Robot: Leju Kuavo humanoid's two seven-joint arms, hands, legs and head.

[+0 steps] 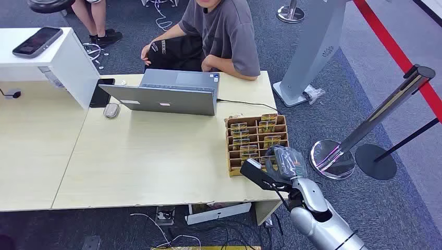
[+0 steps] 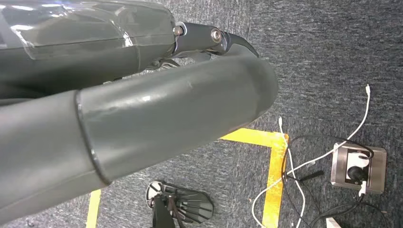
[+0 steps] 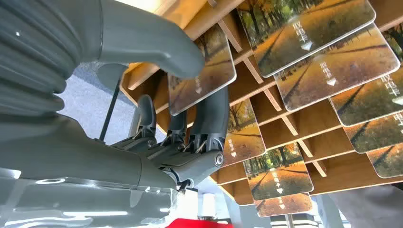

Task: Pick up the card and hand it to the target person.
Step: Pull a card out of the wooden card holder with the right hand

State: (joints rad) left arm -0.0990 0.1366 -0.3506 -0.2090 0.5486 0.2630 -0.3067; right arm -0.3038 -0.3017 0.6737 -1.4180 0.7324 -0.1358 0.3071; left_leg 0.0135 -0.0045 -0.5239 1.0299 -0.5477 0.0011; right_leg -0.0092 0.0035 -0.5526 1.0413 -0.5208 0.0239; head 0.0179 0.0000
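We are closing our right hand [image 3: 190, 123] on a card [image 3: 202, 71] in the wooden rack [image 1: 256, 141] at the surface's [image 1: 156, 166] near right corner, thumb and fingers [image 3: 211, 118] pinching it from both sides. We should be drawing it straight out, keeping clear of neighbouring cards. Our left hand [image 2: 142, 109] is hanging over the floor; we cannot tell its state. Farther off, a laptop [image 1: 167, 96] is standing before the seated person [image 1: 219, 36].

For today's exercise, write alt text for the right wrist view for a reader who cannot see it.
The robot's right hand pinches one card between thumb and fingers, at a wooden rack. More cards printed with autumn trees sit in the rack's slots.
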